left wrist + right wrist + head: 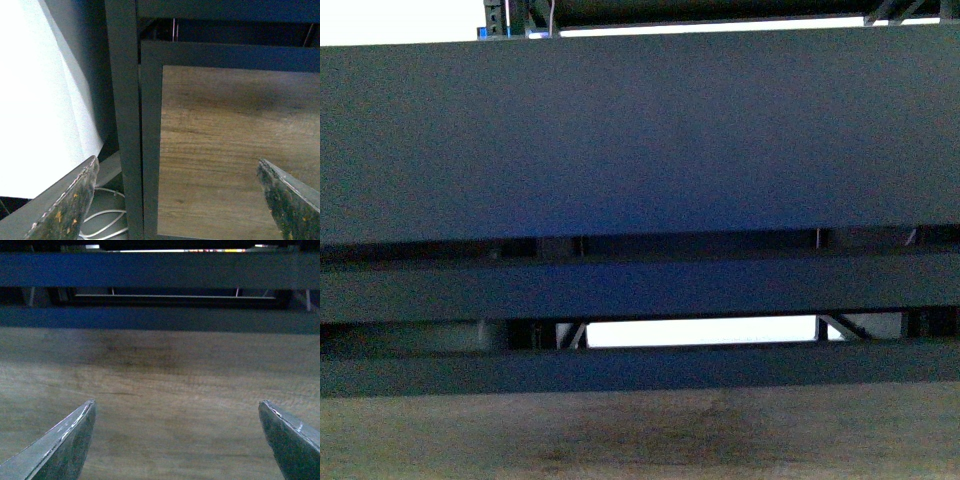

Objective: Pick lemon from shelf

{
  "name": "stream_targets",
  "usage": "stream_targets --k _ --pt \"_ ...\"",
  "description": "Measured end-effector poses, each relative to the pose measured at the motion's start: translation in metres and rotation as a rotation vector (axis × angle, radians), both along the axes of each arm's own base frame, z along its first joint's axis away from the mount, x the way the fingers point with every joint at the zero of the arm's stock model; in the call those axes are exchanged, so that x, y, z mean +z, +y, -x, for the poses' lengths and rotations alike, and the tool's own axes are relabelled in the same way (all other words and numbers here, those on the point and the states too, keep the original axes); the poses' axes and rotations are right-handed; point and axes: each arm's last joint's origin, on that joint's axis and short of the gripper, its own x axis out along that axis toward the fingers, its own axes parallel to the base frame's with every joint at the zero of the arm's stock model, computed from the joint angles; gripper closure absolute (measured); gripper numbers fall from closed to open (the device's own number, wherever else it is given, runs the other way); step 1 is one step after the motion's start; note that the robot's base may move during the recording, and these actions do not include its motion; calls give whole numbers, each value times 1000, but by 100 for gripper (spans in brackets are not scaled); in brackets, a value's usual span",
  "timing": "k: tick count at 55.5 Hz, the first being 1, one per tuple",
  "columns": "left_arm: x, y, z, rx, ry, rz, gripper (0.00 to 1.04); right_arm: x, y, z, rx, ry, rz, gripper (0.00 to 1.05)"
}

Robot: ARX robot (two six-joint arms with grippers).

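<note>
The black metal-framed shelf [640,140] fills the front view: a broad dark flat tier above two narrower dark rails, with its brown wood-grain front panel [640,430] below. A black upright post [122,125] borders that panel.

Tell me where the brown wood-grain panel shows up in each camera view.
Front view: the wood-grain panel runs along the bottom edge, under the dark frame bar.
Left wrist view: panel beside the dark post, ahead of the left gripper.
Right wrist view: panel between the right gripper and the frame bar.
Shared landmark: the frame bar bordering the panel.
</note>
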Motion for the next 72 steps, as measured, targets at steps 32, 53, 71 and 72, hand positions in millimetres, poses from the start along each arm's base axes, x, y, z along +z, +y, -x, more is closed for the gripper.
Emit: stream_targets --k 32,53,71,72 --pt "0 0 0 0 0 0 8 0 0 0 1 0 0 7" --pt "0 0 0 0 0 0 8 0 0 0 0 0 0 7" --pt "0 0 0 0 0 0 8 0 0 0 0 0 0 7" --pt "0 0 0 0 0 0 8 0 0 0 1 0 0 7"
